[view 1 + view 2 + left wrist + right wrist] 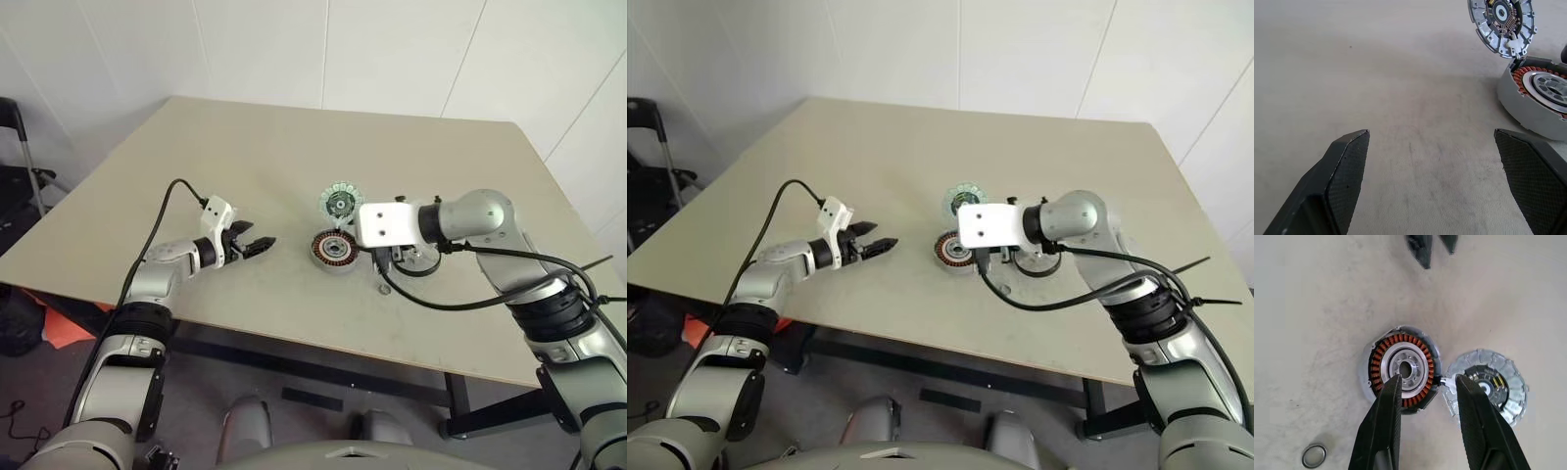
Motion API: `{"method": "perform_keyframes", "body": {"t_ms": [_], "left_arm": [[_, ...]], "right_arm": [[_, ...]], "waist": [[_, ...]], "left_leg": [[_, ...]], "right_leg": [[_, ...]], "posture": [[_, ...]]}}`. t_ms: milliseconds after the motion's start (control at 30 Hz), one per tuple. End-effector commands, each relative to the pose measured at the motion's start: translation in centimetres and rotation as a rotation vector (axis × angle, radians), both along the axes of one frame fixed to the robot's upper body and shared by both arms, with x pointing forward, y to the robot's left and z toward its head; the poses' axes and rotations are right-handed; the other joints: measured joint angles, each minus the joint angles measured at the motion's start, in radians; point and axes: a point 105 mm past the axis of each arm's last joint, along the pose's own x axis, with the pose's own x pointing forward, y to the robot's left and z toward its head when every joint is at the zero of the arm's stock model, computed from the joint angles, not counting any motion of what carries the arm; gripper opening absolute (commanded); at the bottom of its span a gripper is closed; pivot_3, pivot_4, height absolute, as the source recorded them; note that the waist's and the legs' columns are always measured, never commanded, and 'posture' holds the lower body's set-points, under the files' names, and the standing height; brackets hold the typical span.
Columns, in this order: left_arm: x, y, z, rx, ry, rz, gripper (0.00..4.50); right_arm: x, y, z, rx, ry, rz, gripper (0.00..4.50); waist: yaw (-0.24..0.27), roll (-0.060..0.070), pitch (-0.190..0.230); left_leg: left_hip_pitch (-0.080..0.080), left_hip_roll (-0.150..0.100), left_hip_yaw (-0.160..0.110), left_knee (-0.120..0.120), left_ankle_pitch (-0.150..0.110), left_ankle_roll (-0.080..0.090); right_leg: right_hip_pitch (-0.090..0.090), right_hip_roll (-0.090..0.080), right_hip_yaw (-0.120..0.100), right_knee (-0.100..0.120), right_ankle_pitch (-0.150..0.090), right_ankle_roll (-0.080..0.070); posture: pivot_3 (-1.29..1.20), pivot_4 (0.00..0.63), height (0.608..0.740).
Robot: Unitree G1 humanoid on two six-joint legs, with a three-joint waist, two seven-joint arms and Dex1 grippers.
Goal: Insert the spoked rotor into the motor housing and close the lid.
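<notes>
The motor housing (1400,369) is a round grey puck with copper-red windings, lying on the table (245,147). A silver hub with holes sits inside the ring of windings. The lid (1488,387), a silver disc with a circuit board inside, lies open beside the housing on the far side and is joined to it at a hinge. My right gripper (1430,382) hovers just above the housing, open and empty, over the side where the lid joins. My left gripper (1431,133) is wide open and empty, low over the table left of the housing (333,250).
A small metal ring (1314,455) lies loose on the table, towards the near edge from the housing. The spoked rotor (421,259) lies partly hidden under my right forearm. A black cable (460,294) trails from my right wrist across the table's near right side.
</notes>
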Motion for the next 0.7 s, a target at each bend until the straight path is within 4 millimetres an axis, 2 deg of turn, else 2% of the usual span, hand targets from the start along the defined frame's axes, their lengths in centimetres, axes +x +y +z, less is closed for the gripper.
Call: {"method": "perform_keyframes", "body": {"t_ms": [33,133,200,267,400,700], "left_arm": [[-0.1,-0.8,1.7,-0.028,-0.035,-0.052,4.33],[-0.2,-1.0,1.9,-0.032,-0.028,-0.068,4.33],[-0.2,-1.3,2.1,-0.042,-0.026,-0.088,4.33],[-0.2,-1.7,2.3,-0.052,-0.024,-0.106,4.33],[-0.3,-2.7,2.3,-0.053,-0.016,-0.142,4.33],[-1.0,-4.9,2.3,-0.064,-0.012,-0.222,4.33]], "right_arm": [[-0.7,-1.5,0.1,0.228,0.138,-0.169,1.91],[-2.1,-3.1,-2.8,0.309,0.271,-0.318,1.91],[-3.8,-3.4,-4.5,0.320,0.344,-0.342,1.91],[-5.0,-3.4,-5.4,0.347,0.399,-0.360,1.91],[-5.3,-3.7,-6.1,0.372,0.407,-0.430,1.91],[-5.1,-5.1,-8.3,0.333,0.400,-0.530,1.91]], "waist": [[0.001,0.000,0.000],[0.014,0.000,0.000],[0.018,0.000,0.000],[0.019,0.001,0.000],[0.017,0.000,0.000],[0.020,0.000,0.000]], "left_leg": [[0.000,0.000,0.000,0.000,0.000,0.000],[0.004,0.000,0.000,-0.002,0.000,0.000],[0.004,-0.001,0.001,-0.004,0.000,0.000],[0.005,-0.001,0.001,-0.006,0.000,0.000],[0.007,-0.001,0.001,-0.008,0.000,-0.001],[0.010,-0.002,0.002,-0.012,0.001,-0.002]], "right_leg": [[0.000,0.000,0.000,0.000,0.000,0.000],[0.003,0.000,0.000,-0.001,0.000,0.000],[0.003,0.000,0.001,-0.003,0.000,0.001],[0.003,0.000,0.001,-0.004,-0.001,0.001],[0.003,0.000,0.002,-0.005,-0.004,0.007],[0.007,0.000,0.001,-0.011,-0.005,0.008]], "posture": [[0.00,0.000,0.740],[0.00,0.000,0.740],[0.00,0.000,0.740],[0.00,0.000,0.740],[0.00,0.000,0.740],[0.00,0.000,0.740]]}}
